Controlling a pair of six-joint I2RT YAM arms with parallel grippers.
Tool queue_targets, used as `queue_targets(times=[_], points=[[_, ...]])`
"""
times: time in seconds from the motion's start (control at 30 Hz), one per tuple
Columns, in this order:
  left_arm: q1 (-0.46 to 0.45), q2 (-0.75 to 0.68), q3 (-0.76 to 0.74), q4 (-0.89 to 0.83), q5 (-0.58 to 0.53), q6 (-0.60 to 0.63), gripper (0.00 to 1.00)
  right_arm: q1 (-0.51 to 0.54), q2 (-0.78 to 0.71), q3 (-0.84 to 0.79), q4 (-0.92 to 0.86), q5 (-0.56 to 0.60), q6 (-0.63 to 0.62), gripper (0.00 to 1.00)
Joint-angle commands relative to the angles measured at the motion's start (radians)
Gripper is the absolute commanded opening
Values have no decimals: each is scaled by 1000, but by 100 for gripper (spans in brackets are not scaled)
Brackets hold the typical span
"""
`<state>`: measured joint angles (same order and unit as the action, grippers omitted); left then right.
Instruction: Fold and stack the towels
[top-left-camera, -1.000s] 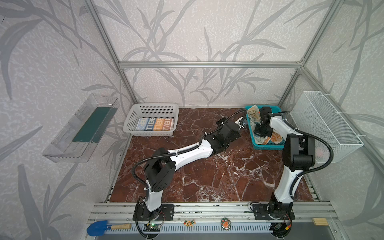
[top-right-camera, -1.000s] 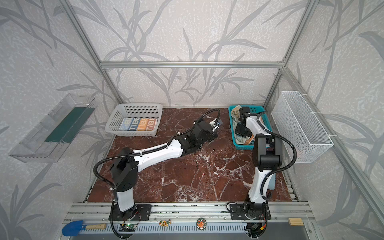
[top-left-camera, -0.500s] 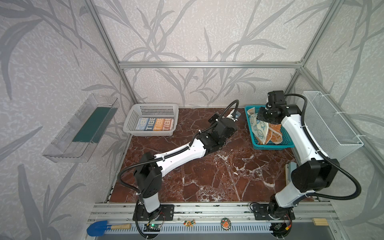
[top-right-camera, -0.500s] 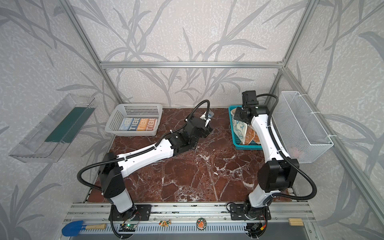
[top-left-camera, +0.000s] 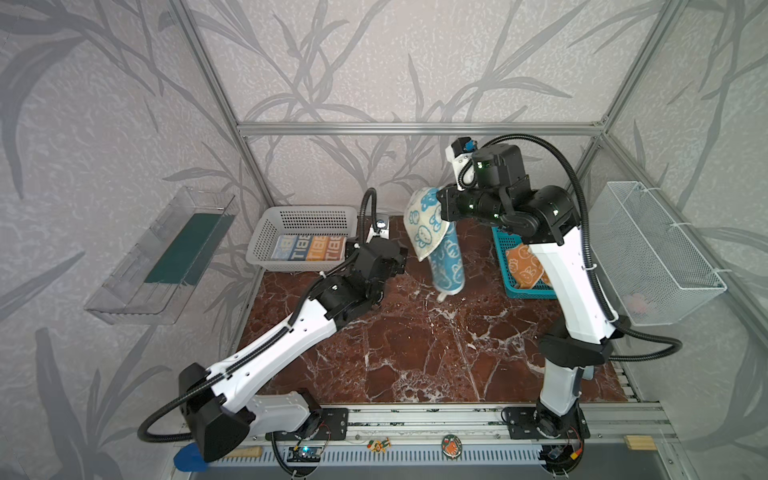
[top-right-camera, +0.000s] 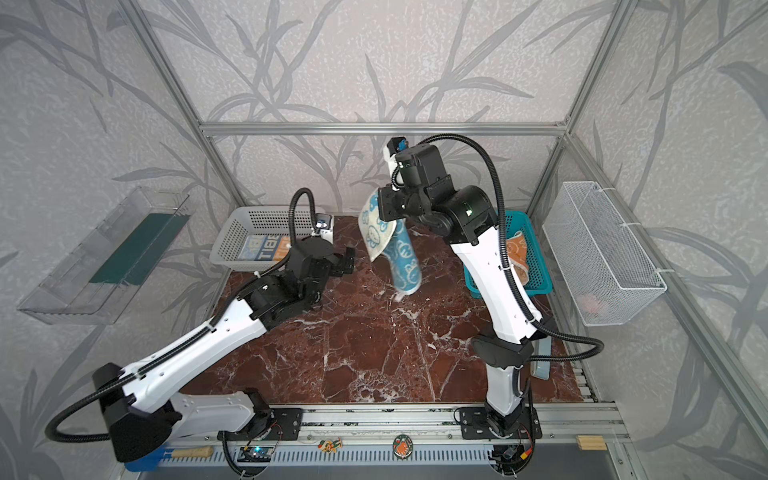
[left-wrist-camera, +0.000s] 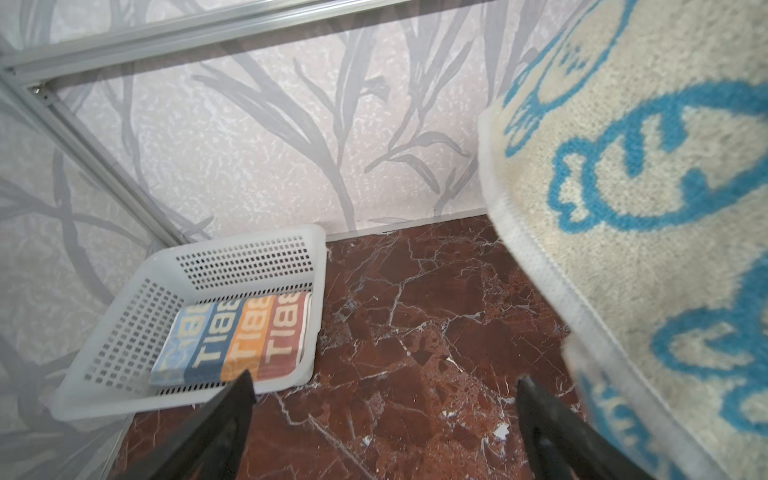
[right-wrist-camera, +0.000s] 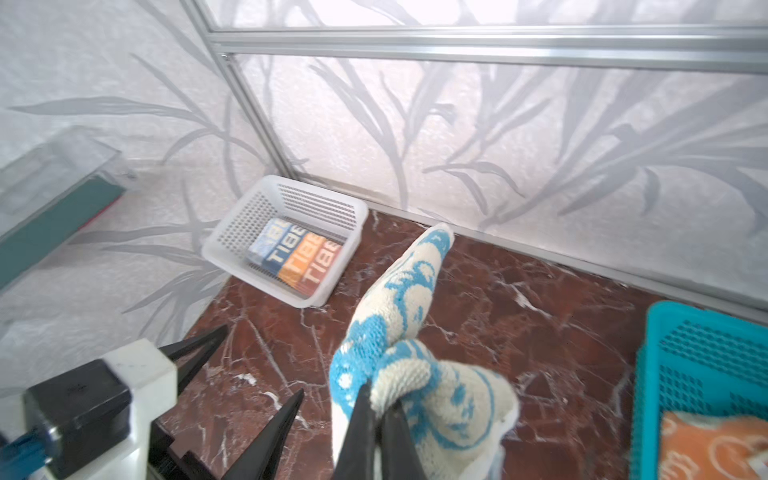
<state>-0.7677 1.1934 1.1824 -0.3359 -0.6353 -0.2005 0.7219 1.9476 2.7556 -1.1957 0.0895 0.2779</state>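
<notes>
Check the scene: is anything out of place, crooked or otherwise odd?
Nothing is damaged or spilled. The blue-and-cream towel dangles bunched from the shut right gripper over the table. The orange towel lies crumpled in the teal basket, unlike the striped towel folded flat in the white basket.

Two arms, left arm (top-left-camera: 282, 349) and right arm (top-left-camera: 565, 274): white link shells, black joint housings bearing green indicator lights (top-left-camera: 480, 165), black corrugated cables (top-left-camera: 576, 174) looping alongside, tapered black fingers (left-wrist-camera: 226, 415).
</notes>
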Motion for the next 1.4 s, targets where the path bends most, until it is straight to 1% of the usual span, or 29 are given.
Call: queue_targets(times=[0.0, 0.1, 0.17, 0.23, 0.27, 0.3, 0.33, 0.4, 0.47, 0.53, 0.63, 0.73, 0.77, 0.87, 0.97, 1.07, 1.13, 1.23, 1.37], points=[[9, -94, -80, -25, 6, -106, 99, 2, 44, 38, -115, -33, -2, 0], [9, -162, -148, -45, -2, -151, 99, 1, 20, -143, -68, -41, 1, 0], [11, -196, -177, -74, -12, -181, 99, -2, -13, -340, 8, -39, 10, 0], [15, -227, -203, -104, -14, -206, 99, -17, -52, -574, 115, -46, 25, 7], [16, -239, -214, -115, -14, -215, 99, -30, -68, -668, 170, -57, 31, 9], [18, -251, -223, -130, -18, -230, 99, -48, -86, -768, 237, -70, 43, 13], [20, -262, -235, -138, -16, -237, 99, -71, -103, -855, 302, -82, 51, 21], [24, -275, -252, -147, -7, -254, 99, -116, -121, -976, 358, -116, 62, 38], [27, -277, -265, -158, 8, -271, 99, -157, -130, -1032, 368, -160, 63, 52], [29, -269, -279, -169, 26, -306, 99, -178, -141, -1059, 350, -170, 54, 67], [37, -243, -304, -170, 80, -352, 99, -178, -177, -1122, 358, -163, 37, 82], [45, -213, -330, -173, 138, -417, 99, -179, -203, -1220, 415, -187, 46, 90], [48, -205, -342, -162, 162, -433, 99, -179, -201, -1243, 426, -200, 51, 91], [60, -182, -373, -141, 232, -482, 99, -168, -191, -1307, 465, -289, 77, 91], [79, -169, -385, -148, 266, -506, 99, -119, -199, -1385, 524, -311, 97, 87], [132, -173, -398, -153, 339, -517, 99, -55, -189, -1426, 550, -310, 102, 82], [188, -175, -407, -150, 405, -525, 99, -9, -171, -1439, 557, -289, 108, 77], [250, -173, -413, -155, 475, -528, 99, 54, -141, -1452, 567, -262, 111, 72], [312, -160, -425, -134, 572, -528, 99, 97, -101, -1474, 580, -263, 134, 61]])
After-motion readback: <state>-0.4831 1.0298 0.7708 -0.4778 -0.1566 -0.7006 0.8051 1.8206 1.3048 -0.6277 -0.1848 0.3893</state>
